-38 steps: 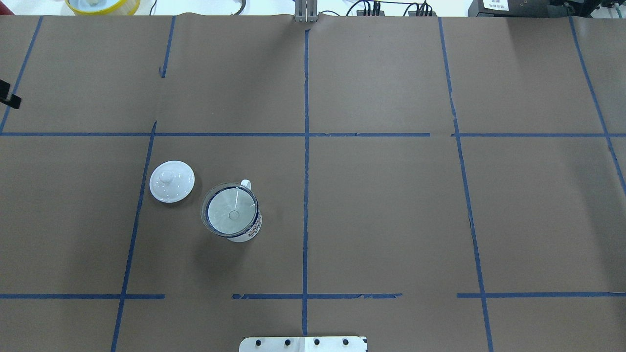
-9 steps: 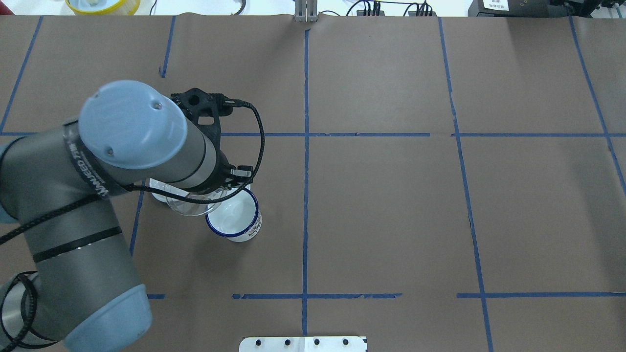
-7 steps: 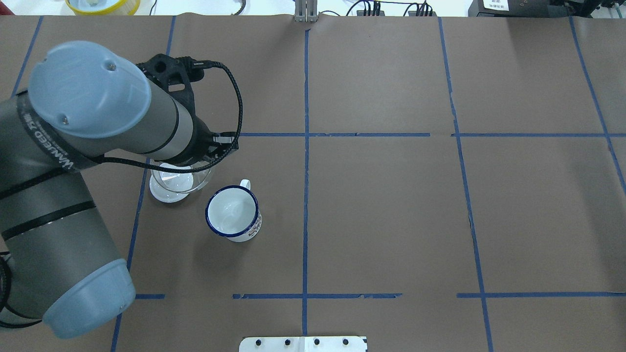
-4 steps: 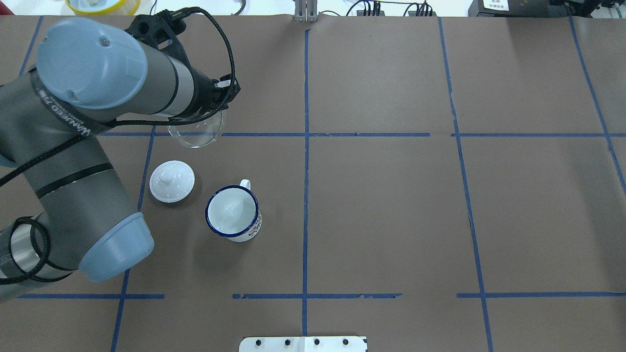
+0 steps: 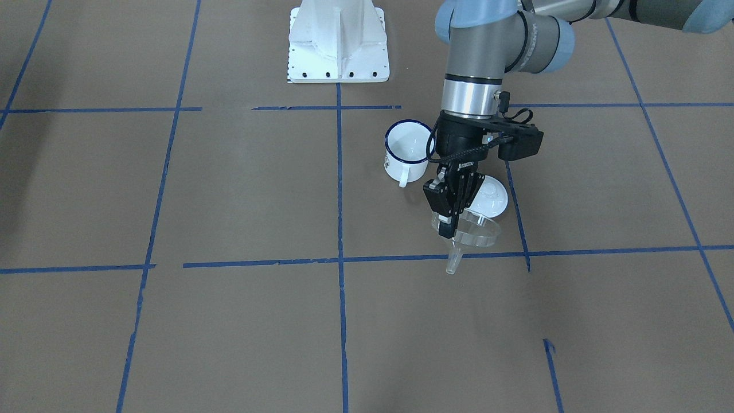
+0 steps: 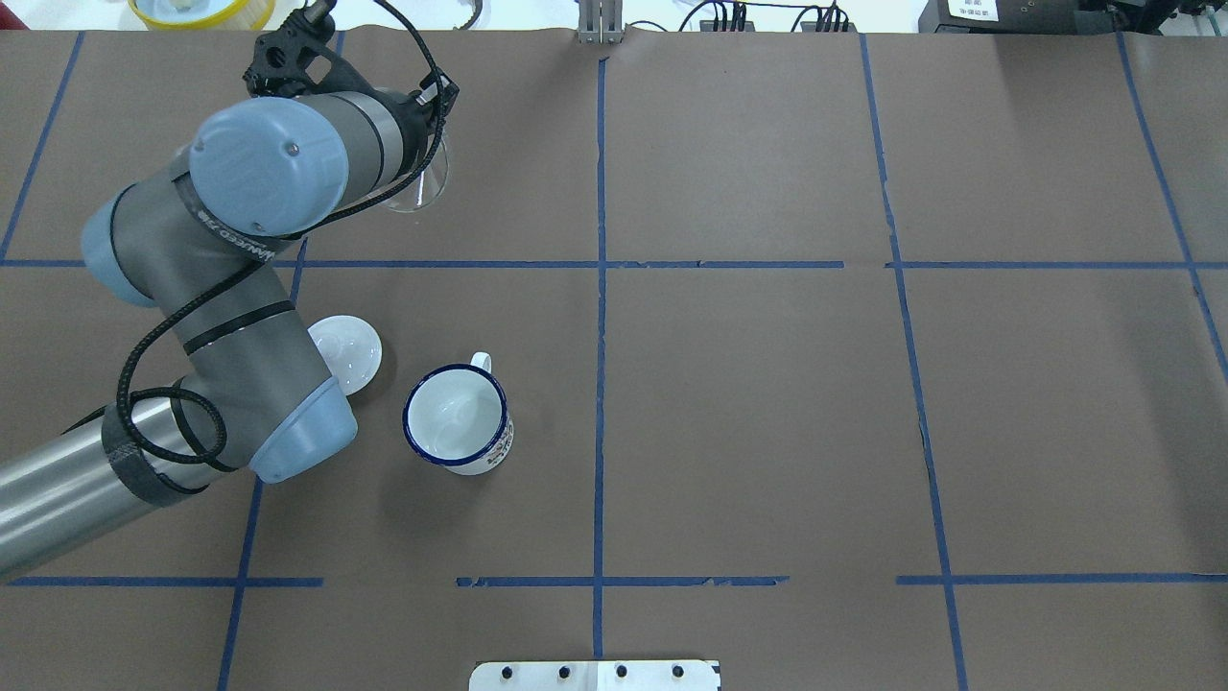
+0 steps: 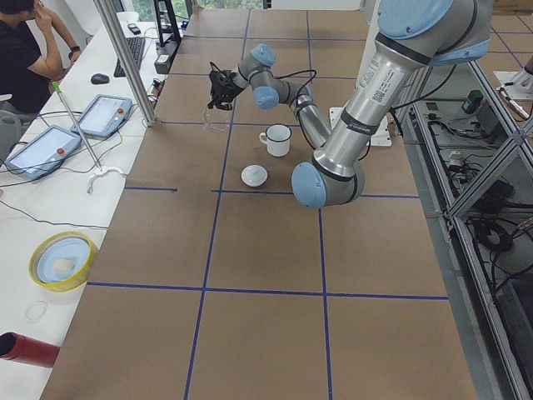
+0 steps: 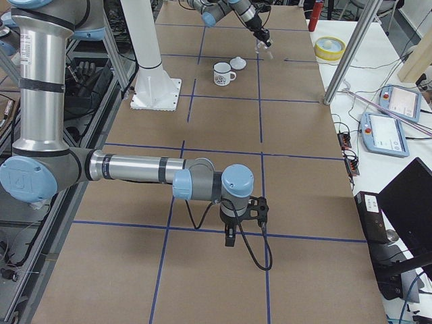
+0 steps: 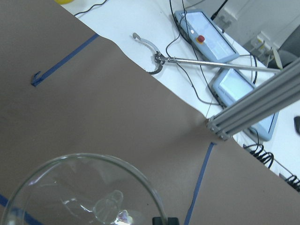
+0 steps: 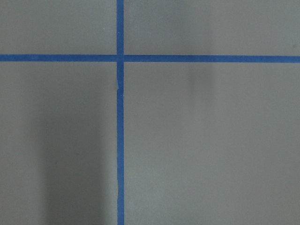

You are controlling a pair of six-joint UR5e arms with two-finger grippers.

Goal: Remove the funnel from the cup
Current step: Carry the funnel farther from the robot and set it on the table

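While gripping the funnel's (image 5: 477, 232) rim in the left gripper (image 5: 449, 228), holds it up near eleven o'clock from the cup (image 6: 456, 419). Shows the spout pointing almost straight down in front view, hides it overhead. The right gripper is open and empty.

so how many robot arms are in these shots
2. The left arm reaches past the cup, its end effector gripping the funnel above the table; the right arm stretches low over the table's opposite end. None seems hidden.
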